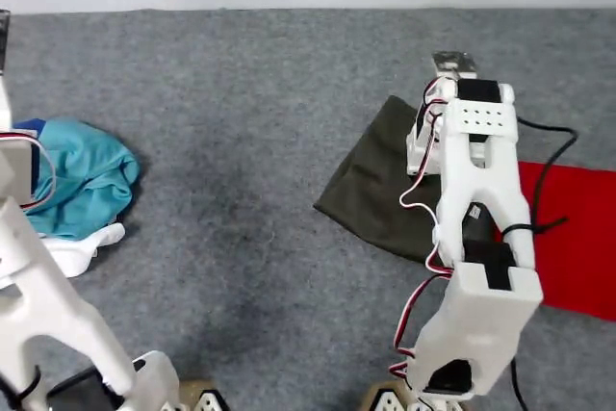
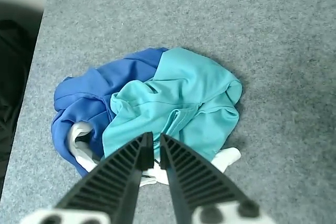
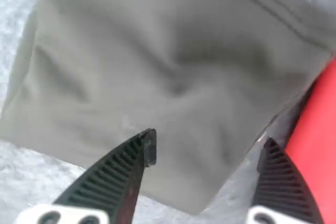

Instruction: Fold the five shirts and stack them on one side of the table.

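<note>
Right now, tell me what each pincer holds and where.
Nothing: the left pincer hangs shut above the teal shirt; right pincer is open over the olive shirt.

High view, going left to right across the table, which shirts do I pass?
teal shirt → olive shirt → red shirt

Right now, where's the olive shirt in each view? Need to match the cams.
High view: olive shirt right of centre, partly under the right arm, beside the red shirt.
Right wrist view: olive shirt spread beneath the open fingers.
Left wrist view: aimed at the teal shirt pile instead.
Shared landmark: red shirt bordering the olive one.
</note>
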Controlling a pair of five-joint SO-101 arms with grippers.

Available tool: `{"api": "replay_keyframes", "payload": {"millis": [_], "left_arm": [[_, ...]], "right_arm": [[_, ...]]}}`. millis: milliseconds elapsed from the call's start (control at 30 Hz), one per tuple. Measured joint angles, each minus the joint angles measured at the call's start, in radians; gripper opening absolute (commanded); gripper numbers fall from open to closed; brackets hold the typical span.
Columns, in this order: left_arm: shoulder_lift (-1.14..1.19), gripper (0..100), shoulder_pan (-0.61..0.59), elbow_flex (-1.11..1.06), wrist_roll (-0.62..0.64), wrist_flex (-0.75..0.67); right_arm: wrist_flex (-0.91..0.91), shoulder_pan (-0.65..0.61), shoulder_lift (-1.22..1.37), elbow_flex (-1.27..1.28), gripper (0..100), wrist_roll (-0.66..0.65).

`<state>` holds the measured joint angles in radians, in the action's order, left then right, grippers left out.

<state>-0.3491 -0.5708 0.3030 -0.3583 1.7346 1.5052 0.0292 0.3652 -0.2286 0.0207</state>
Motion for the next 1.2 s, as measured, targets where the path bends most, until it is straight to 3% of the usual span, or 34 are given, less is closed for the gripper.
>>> {"api": "replay_keyframes", "payload": {"millis": [233, 500, 600, 733, 867, 1200], "left_arm": [[0.000, 3, 0.000, -0.002, 0.000, 0.000], [0.000, 3, 0.000, -0.002, 0.000, 0.000], [0.000, 3, 0.000, -0.002, 0.000, 0.000], [0.000, 3, 0.000, -0.002, 0.000, 0.000], [0.000, 3, 0.000, -0.002, 0.000, 0.000], [0.000, 3, 0.000, -0.043, 0.000, 0.000]], "right_arm": [[-0.044, -0.002, 0.089, -0.005, 39.0, 0.175], [-0.143, -0.002, 0.216, -0.005, 38.8, 0.302], [-0.167, -0.002, 0.256, -0.009, 34.8, 0.307], [-0.161, -0.003, 0.296, -0.051, 20.4, 0.307], [-0.106, -0.002, 0.336, -0.121, 1.3, 0.236], [0.153, 0.003, 0.387, -0.304, 1.0, -0.020]]}}
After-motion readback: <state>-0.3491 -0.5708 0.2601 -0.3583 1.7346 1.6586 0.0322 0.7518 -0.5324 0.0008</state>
